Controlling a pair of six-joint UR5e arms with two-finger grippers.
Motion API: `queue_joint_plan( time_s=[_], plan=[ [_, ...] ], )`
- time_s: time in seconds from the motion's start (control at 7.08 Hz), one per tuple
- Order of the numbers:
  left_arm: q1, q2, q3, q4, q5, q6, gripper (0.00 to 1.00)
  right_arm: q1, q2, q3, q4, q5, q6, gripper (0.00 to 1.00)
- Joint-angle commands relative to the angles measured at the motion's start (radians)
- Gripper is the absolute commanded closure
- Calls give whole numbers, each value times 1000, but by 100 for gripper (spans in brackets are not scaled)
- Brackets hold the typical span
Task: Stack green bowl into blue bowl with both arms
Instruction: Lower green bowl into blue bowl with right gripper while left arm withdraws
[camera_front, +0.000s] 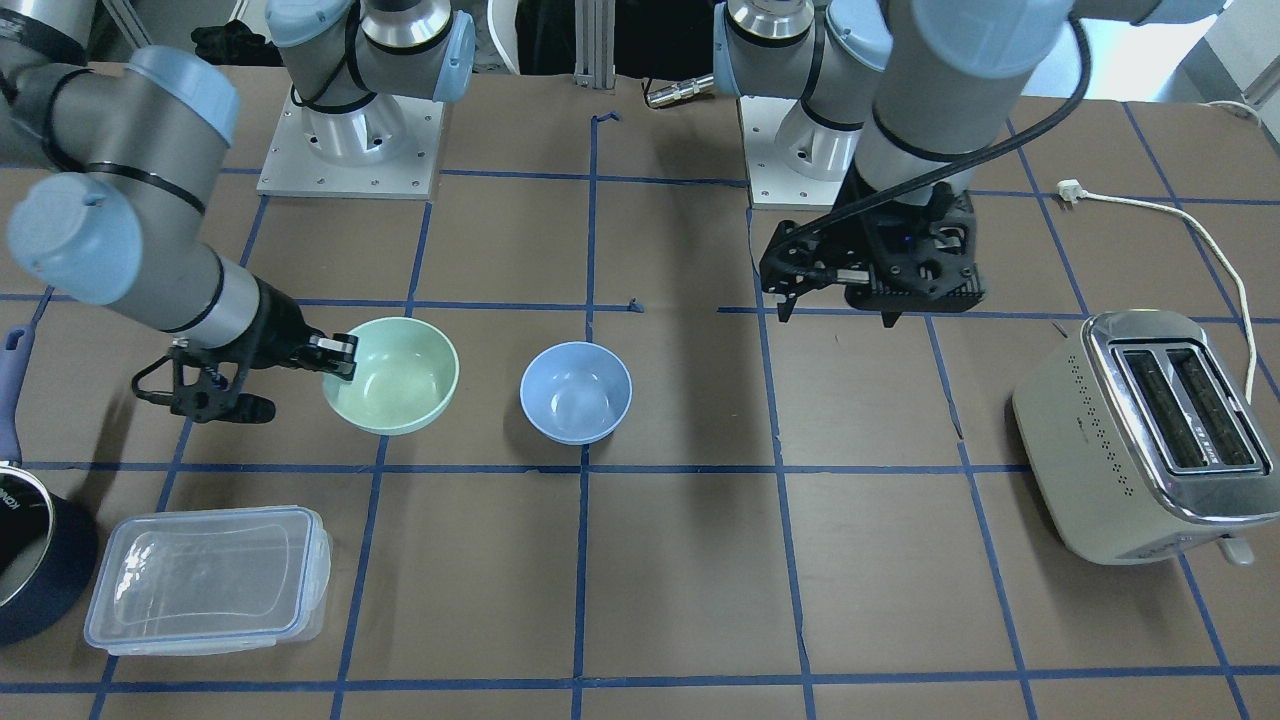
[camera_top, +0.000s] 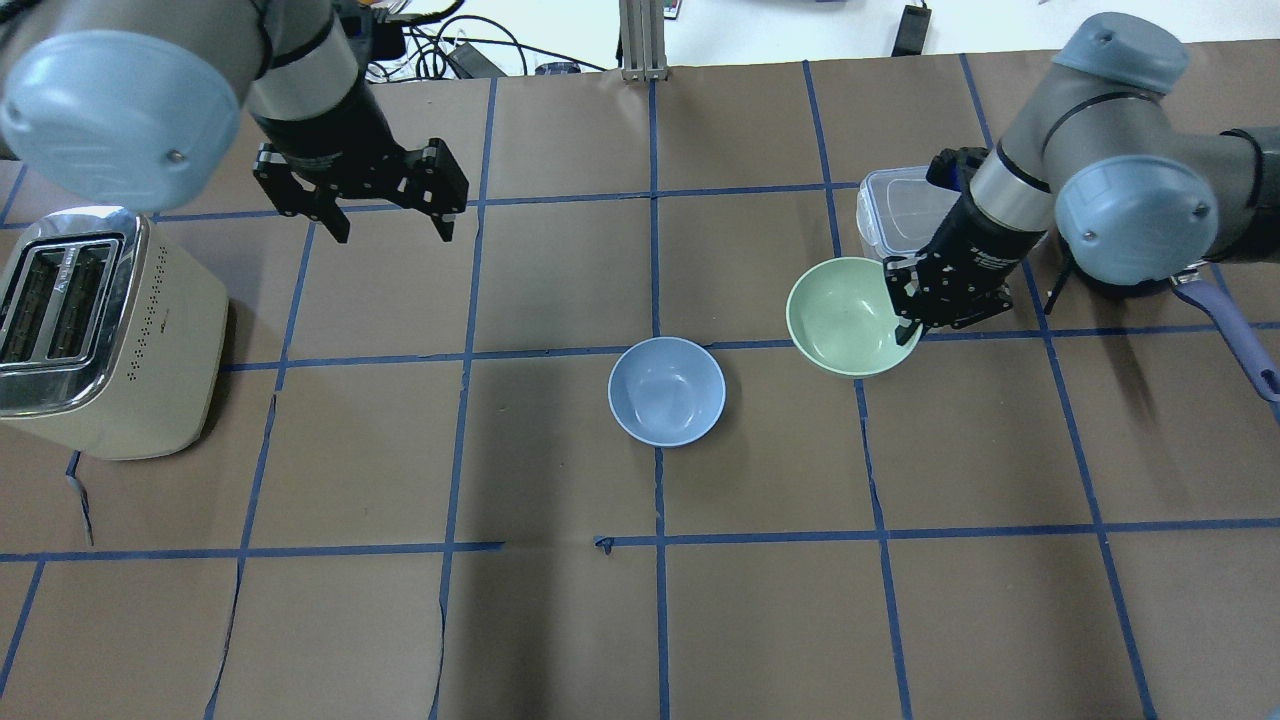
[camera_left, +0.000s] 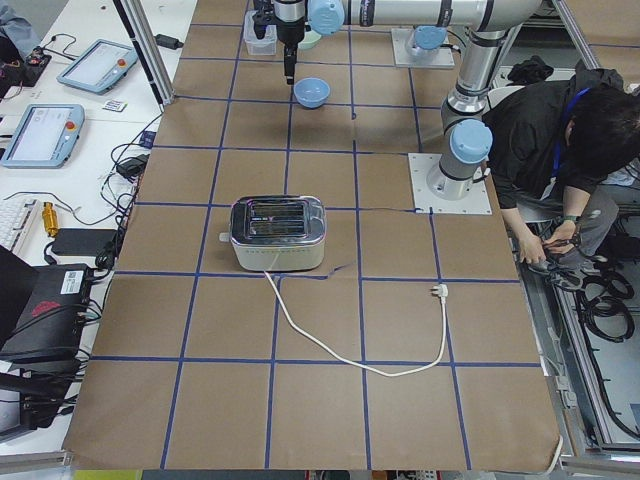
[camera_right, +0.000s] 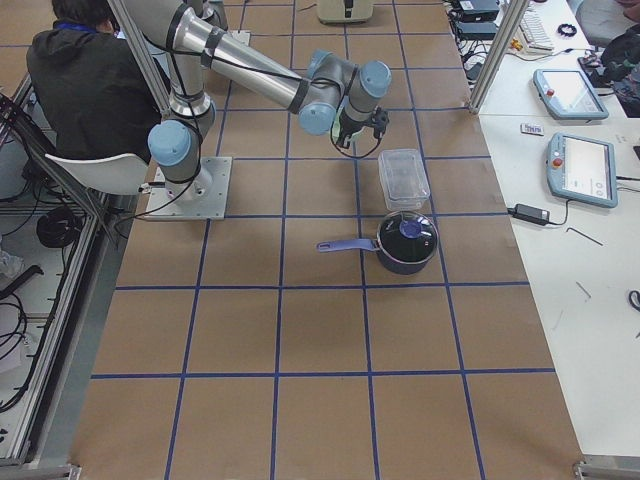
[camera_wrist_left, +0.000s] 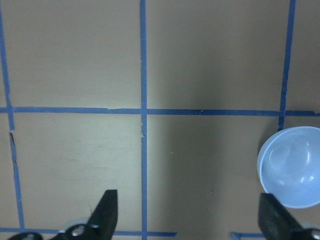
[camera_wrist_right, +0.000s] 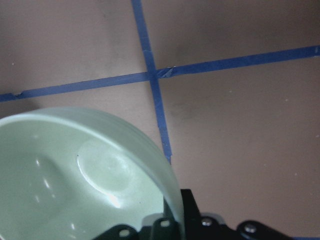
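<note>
Green bowl was clamped by the rim in the right gripper, not yet stacked, near the blue bowl at its 2 o'clock from overhead; left gripper hung spread and empty, well apart at 10 o'clock, so transfer and placement were left.

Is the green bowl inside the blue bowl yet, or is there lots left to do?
Not yet. Done: the right tool is pinching the rim of the green bowl. In hand: that bowl sits beside the blue bowl, apart from it; whether it is off the table is unclear. Left: carry it over and set it inside the empty blue bowl. The left tool hangs open, holding nothing.
</note>
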Motion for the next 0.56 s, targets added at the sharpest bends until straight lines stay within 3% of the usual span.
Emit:
queue_joint_plan(
  time_s=[0.0,0.42],
  plan=[
    [52,47,31,-21,-19,81,0,185,20,4,-139,2,289,100],
    [49,58,13,67,-33,23,0,288,62,8,-154,83,307,100]
  ],
)
